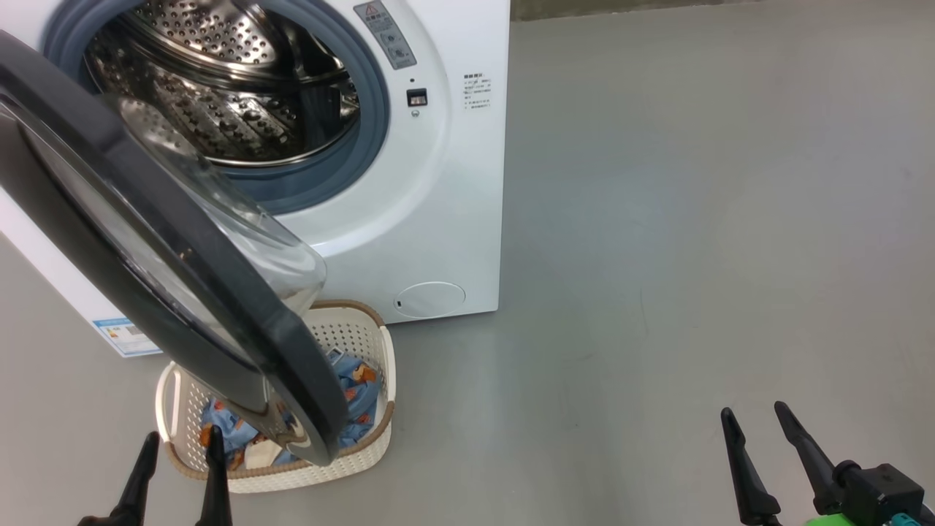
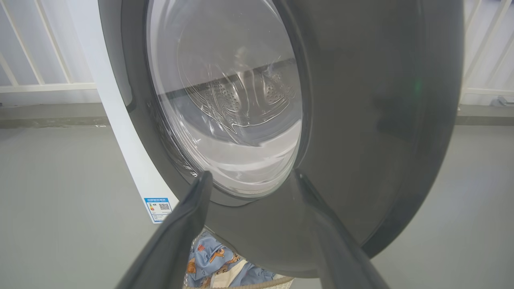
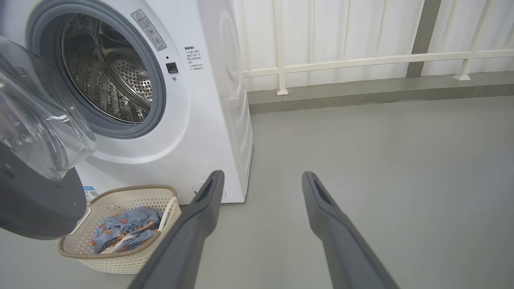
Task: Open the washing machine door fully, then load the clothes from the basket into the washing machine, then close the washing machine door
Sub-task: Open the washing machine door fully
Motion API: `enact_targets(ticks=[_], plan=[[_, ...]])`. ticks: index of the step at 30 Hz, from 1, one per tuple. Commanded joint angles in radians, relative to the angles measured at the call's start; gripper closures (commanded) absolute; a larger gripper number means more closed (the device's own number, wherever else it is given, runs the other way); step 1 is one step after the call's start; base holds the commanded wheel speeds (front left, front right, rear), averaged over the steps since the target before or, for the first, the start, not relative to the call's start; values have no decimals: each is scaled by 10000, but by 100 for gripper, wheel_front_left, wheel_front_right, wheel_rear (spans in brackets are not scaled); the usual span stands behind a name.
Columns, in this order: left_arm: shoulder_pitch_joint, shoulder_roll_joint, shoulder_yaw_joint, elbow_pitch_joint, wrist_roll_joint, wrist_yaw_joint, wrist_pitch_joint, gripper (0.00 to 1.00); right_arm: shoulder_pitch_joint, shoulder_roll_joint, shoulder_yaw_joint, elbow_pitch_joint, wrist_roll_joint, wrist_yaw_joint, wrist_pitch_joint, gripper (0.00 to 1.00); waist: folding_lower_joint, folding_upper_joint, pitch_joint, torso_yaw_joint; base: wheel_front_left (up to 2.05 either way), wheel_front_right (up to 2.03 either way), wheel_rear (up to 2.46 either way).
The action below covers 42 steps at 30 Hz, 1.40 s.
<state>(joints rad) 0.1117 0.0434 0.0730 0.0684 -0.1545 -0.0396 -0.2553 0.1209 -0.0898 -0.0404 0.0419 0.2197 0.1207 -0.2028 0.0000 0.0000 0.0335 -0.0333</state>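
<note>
The white washing machine [image 1: 445, 183] [image 3: 200, 120] stands at the upper left with its steel drum [image 1: 226, 80] exposed. Its black-rimmed door [image 1: 146, 241] [image 2: 361, 120] [image 3: 28, 192] hangs partly open, swung out over the basket. The cream basket [image 1: 365, 343] [image 3: 120, 249] sits on the floor in front of the machine, holding light blue printed clothes [image 1: 361, 383] [image 2: 217, 261] [image 3: 124, 226]. My left gripper [image 1: 179, 446] [image 2: 251, 176] is open, raised well above the basket's level, facing the door's outer side. My right gripper [image 1: 756, 413] [image 3: 261, 176] is open over bare floor, far right of the basket.
Grey floor [image 1: 694, 219] spreads to the right of the machine. A white railing [image 3: 361, 60] and a low ledge run along the back wall. A blue label sticker [image 1: 120, 336] marks the machine's lower left side.
</note>
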Motion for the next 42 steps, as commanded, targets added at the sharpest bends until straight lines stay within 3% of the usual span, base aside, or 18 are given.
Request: enact_targets(ticks=[1, 22, 23, 24, 25, 34, 42], plan=[[-479, 69, 286, -194, -62, 8, -65, 0, -357, -137, 295, -181, -104, 100, -29, 0, 0, 0, 26, -2, 0, 0, 0], [-749, 68, 228, -117, -52, -12, -65, 0, -967, -282, 538, 304, -74, 100, -291, 0, 0, 0, 369, 7, 0, 0, 0], [-750, 68, 233, -116, -58, -12, -65, 18, -969, -284, 546, 318, -70, 100, -295, 0, 0, 0, 371, 10, 0, 0, 0], [-750, 68, 238, -111, -64, -15, -65, 76, -971, -287, 554, 328, -65, 100, -299, 0, 0, 0, 375, 11, 0, 0, 0], [-756, 68, 246, -105, -66, -25, -65, 100, -977, -286, 563, 333, -62, 100, -302, 0, 0, 0, 385, 9, 0, 0, 0], [-1019, 68, 469, -817, -168, -77, -65, 100, -1003, -253, 538, 345, -53, 100, -289, 0, 0, 0, 444, 37, 0, 0, 0], [-2307, 68, 877, -4052, 14, -201, -65, 100, -1049, -200, 508, 455, -39, 100, -317, 0, 0, 0, 357, 118, 0, 0, 0]])
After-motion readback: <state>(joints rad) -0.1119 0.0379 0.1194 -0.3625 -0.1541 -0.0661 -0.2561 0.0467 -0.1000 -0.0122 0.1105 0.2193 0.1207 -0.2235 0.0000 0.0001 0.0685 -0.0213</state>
